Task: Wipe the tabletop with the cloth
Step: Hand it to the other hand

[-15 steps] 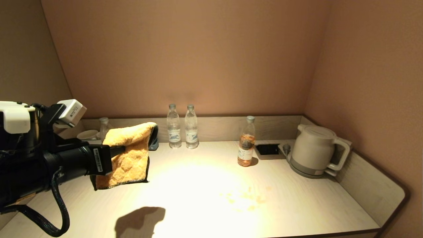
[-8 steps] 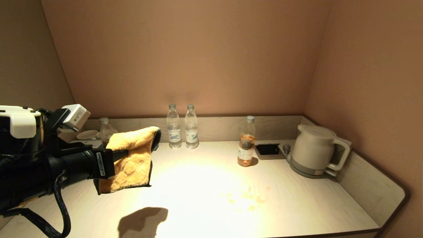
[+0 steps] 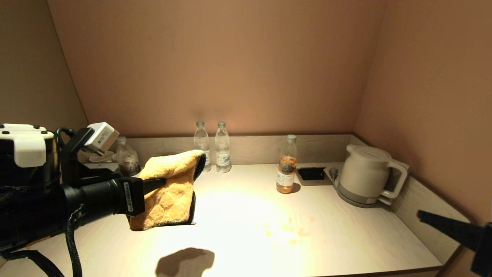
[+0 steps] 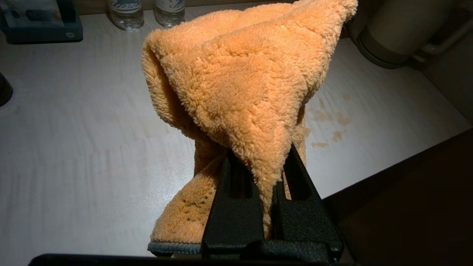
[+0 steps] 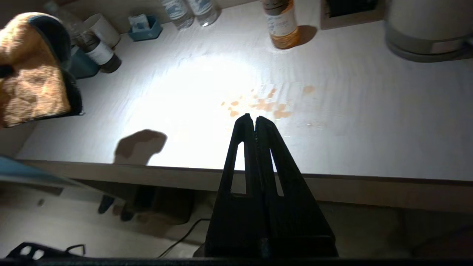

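Observation:
My left gripper is shut on the orange fuzzy cloth and holds it in the air above the left part of the pale wood-grain tabletop. The cloth drapes over the fingers, its dark edge hanging down; it also shows in the left wrist view and the right wrist view. Orange stains lie on the tabletop to the right of the cloth, and show too in the right wrist view. My right gripper is shut and empty, at the front right edge of the table.
Two clear water bottles stand at the back rim. A bottle with orange liquid stands mid-right. A white kettle sits at the right, next to a dark recessed socket. A dark bottle, a cup and a blue box are at the back left.
My left gripper has carried the cloth to the right and slightly down, and its shadow on the table moved right too. My right gripper has come into the head view at the lower right.

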Available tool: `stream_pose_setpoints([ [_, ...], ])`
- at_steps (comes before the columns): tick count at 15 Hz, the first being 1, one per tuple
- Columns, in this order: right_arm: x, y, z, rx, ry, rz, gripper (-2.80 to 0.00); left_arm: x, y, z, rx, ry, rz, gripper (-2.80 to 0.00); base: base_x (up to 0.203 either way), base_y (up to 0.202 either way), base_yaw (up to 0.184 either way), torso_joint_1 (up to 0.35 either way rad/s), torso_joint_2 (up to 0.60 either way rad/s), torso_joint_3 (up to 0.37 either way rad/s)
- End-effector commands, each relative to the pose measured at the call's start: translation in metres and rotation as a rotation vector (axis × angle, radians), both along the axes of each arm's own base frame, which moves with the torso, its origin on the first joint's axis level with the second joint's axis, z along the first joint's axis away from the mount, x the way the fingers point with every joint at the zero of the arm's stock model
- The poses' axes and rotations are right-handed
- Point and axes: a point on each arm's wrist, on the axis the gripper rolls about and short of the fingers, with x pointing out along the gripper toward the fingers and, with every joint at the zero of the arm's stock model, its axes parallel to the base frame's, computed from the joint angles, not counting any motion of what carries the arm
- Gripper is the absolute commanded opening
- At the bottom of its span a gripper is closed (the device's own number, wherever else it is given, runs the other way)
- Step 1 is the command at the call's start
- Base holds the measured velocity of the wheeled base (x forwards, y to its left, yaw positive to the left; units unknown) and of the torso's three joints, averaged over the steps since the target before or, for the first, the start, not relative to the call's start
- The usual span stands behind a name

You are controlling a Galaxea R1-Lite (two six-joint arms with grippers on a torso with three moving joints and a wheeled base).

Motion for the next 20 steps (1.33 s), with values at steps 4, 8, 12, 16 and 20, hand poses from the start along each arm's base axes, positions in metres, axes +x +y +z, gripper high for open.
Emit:
stream_pose_setpoints([
  [4, 0.068, 0.025, 0.01, 0.107, 0.137, 0.243, -2.8, 0.004, -0.025, -0.015, 0.019, 0.024, -0.071, -2.8, 0.0, 0.0, 0.0, 0.0, 0.0, 0.0],
  [8, 0.111, 0.047, 0.02, 0.126, 0.176, 0.296, -2.8, 0.015, -0.053, -0.041, 0.045, 0.05, -0.125, -2.8, 0.0, 0.0, 0.0, 0.0, 0.0, 0.0],
  [12, 0.14, 0.067, 0.013, 0.134, 0.241, 0.334, -2.8, 0.021, -0.079, -0.055, 0.052, 0.048, -0.168, -2.8, 0.0, 0.0, 0.0, 0.0, 0.0, 0.0],
  [16, 0.169, 0.08, 0.004, 0.128, 0.279, 0.347, -2.8, 0.019, -0.089, -0.048, 0.044, 0.017, -0.195, -2.8, 0.0, 0.0, 0.0, 0.0, 0.0, 0.0],
  [20, 0.188, 0.098, -0.003, 0.117, 0.302, 0.374, -2.8, 0.019, -0.094, -0.042, 0.049, -0.012, -0.215, -2.8, 0.0, 0.0, 0.0, 0.0, 0.0, 0.0],
])
